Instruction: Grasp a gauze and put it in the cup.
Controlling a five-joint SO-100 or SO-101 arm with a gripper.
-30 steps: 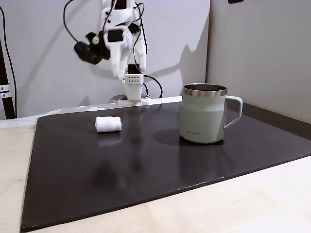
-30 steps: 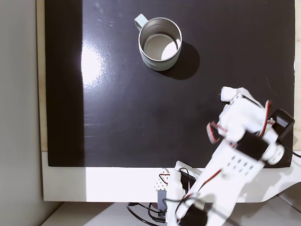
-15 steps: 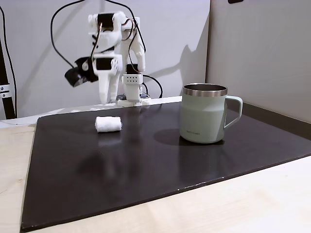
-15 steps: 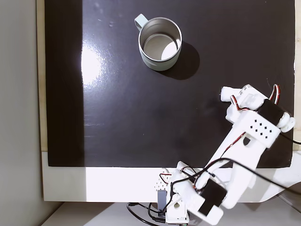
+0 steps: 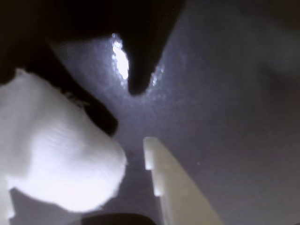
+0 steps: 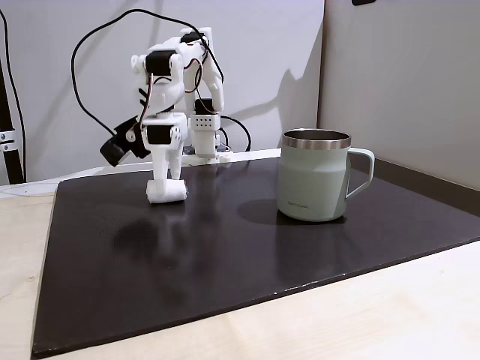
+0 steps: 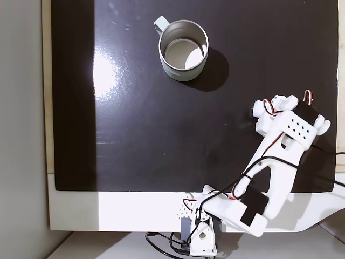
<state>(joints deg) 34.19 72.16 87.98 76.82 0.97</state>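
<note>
Gauze lies on its side on the black mat, toward the far left of the mat as you see it in a fixed view from the front, with your gripper lowered right onto it. From that angle the white fingers hang straight down and their tips meet the top of the roll, the arm folded above it and a black cable looping off to the left.

In the wrist view the gauze sits large at the lower left, soft and bright against the dark, glossy mat. One pale finger comes up from the bottom edge just to the right of the roll, with a thin strip of mat between them. You can see that the jaws stand apart, straddling the roll rather than pinching it; the other finger is too dark and blurred to place.

In a fixed view from above, the arm reaches out to the right side of the mat and covers the roll. The cup stands upright well away from it near the top, handle pointing to the upper left. From the front, the cup stands right of centre, handle to the right.
</note>
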